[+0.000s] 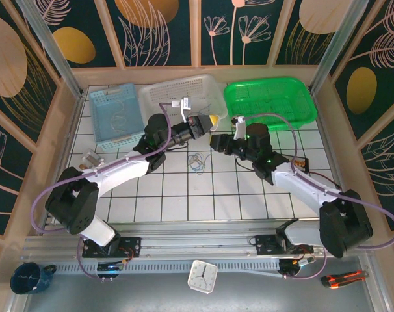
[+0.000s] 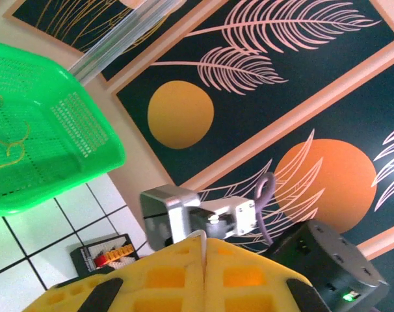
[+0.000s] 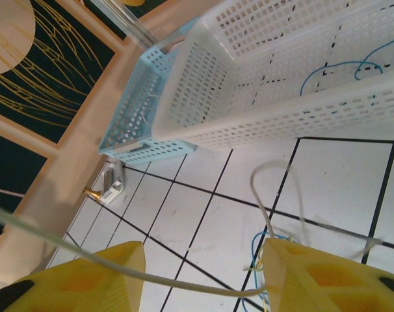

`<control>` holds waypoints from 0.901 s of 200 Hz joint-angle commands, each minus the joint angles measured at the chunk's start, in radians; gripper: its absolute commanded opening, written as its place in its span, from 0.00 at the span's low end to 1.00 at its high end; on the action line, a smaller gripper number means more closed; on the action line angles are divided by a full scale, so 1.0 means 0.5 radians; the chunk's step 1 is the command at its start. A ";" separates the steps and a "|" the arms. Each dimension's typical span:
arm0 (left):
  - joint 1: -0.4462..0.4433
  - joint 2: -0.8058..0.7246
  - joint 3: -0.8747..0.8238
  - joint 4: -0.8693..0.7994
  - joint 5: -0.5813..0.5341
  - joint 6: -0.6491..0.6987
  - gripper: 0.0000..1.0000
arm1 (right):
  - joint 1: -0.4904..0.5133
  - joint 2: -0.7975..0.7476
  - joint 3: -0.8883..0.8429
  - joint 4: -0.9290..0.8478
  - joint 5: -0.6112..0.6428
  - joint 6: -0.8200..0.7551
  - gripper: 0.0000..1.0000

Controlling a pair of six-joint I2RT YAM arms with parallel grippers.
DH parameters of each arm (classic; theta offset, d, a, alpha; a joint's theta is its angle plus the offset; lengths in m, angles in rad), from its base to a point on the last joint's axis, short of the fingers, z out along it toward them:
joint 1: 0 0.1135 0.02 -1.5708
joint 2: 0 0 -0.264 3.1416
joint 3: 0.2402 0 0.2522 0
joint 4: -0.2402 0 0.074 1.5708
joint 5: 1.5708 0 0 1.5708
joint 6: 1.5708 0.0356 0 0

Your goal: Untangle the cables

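Note:
The cables (image 1: 197, 160) lie as a small clump of thin blue, white and tan wires on the tiles between the two arms. My left gripper (image 1: 209, 121) hangs above them by the white basket's front wall; in the left wrist view its yellow fingers (image 2: 203, 242) are shut on a white wire that pokes up at the seam. My right gripper (image 1: 215, 143) sits just right of the clump and is open (image 3: 203, 257). A white wire (image 3: 184, 286) runs across its gap to the right finger, beside a white loop (image 3: 275, 188) and blue strands (image 3: 257, 250).
At the back stand a blue basket (image 1: 116, 117), a white basket (image 1: 161, 97) holding a blue wire (image 3: 333, 68), and a green basket (image 1: 294, 114) holding a tan wire (image 2: 8, 143). A small black board (image 2: 106, 253) lies by the right arm. A clock (image 1: 202, 275) lies at the front.

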 commanded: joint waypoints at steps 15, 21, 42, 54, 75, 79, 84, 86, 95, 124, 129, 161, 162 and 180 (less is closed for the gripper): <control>-0.024 -0.080 0.072 0.045 0.050 -0.081 0.00 | 0.005 0.078 -0.041 0.310 0.116 0.007 0.52; -0.025 -0.084 0.074 0.054 0.053 -0.092 0.00 | 0.008 0.091 -0.043 0.340 0.132 0.012 0.52; -0.033 -0.105 0.102 0.067 0.058 -0.120 0.00 | 0.011 0.146 -0.059 0.453 0.181 0.032 0.52; -0.036 -0.118 0.127 0.071 0.062 -0.137 0.00 | 0.014 0.180 -0.065 0.520 0.210 0.034 0.53; -0.040 -0.142 0.172 0.086 0.069 -0.174 0.00 | 0.020 0.244 -0.071 0.608 0.237 0.043 0.52; -0.044 -0.146 0.181 0.089 0.069 -0.181 0.00 | 0.022 0.256 -0.071 0.624 0.240 0.044 0.53; -0.043 -0.151 0.191 0.095 0.070 -0.193 0.00 | 0.024 0.271 -0.074 0.641 0.244 0.048 0.53; -0.043 -0.153 0.195 0.099 0.071 -0.196 0.00 | 0.026 0.278 -0.072 0.645 0.244 0.051 0.52; -0.045 -0.161 0.210 0.114 0.072 -0.221 0.00 | 0.030 0.302 -0.072 0.669 0.252 0.050 0.53; -0.044 -0.202 0.259 0.132 0.058 -0.265 0.00 | 0.033 0.368 -0.080 0.706 0.266 0.056 0.53; -0.045 -0.211 0.266 0.130 0.054 -0.265 0.00 | 0.033 0.374 -0.084 0.708 0.269 0.059 0.53; -0.044 -0.282 0.330 0.028 0.010 -0.184 0.00 | 0.033 0.389 -0.144 0.717 0.279 0.059 0.52; -0.043 -0.286 0.332 0.023 0.009 -0.179 0.00 | 0.033 0.388 -0.146 0.717 0.278 0.059 0.52; -0.045 -0.330 0.388 -0.103 -0.027 -0.086 0.00 | 0.033 0.367 -0.192 0.706 0.284 0.054 0.52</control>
